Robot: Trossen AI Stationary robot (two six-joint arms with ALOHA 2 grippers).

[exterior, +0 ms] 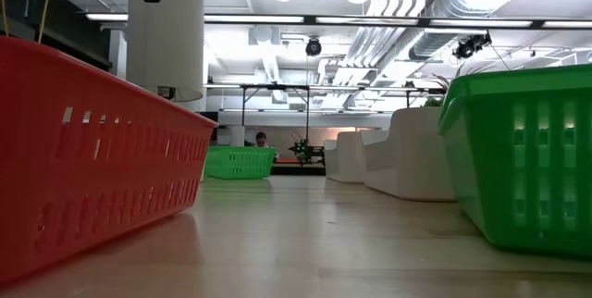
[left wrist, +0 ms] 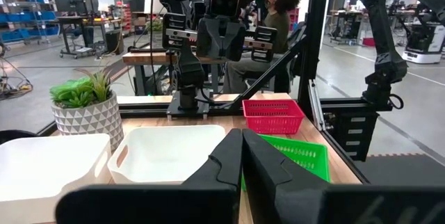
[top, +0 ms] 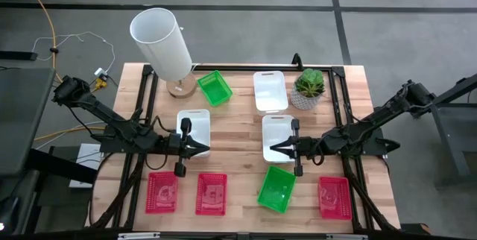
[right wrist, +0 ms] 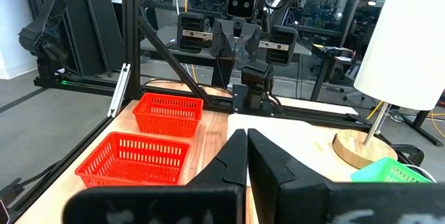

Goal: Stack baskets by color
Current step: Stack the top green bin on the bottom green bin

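The wooden table [top: 238, 132] has a bare strip down its middle between the two arms, and a smaller open patch along the near edge between the second red basket and the green one. Along that near edge lie a red basket [top: 162, 193], another red basket [top: 212, 194], a tilted green basket [top: 276, 188] and a third red basket [top: 335, 197] toward the right corner. At the far edge a tall white cylinder [top: 162, 43] on a wooden base crowds the left corner, with a second green basket [top: 215, 88] just beside it, a white basket [top: 270, 91] in the middle, and a potted plant [top: 309, 89] next to that.

The left gripper [top: 203, 147], fingers pressed together and holding nothing, hovers over a white basket [top: 195, 122] on the left side. The right gripper [top: 274, 149], likewise closed and empty, points over another white basket [top: 277, 130] on the right, with the tilted green basket just nearer the near edge
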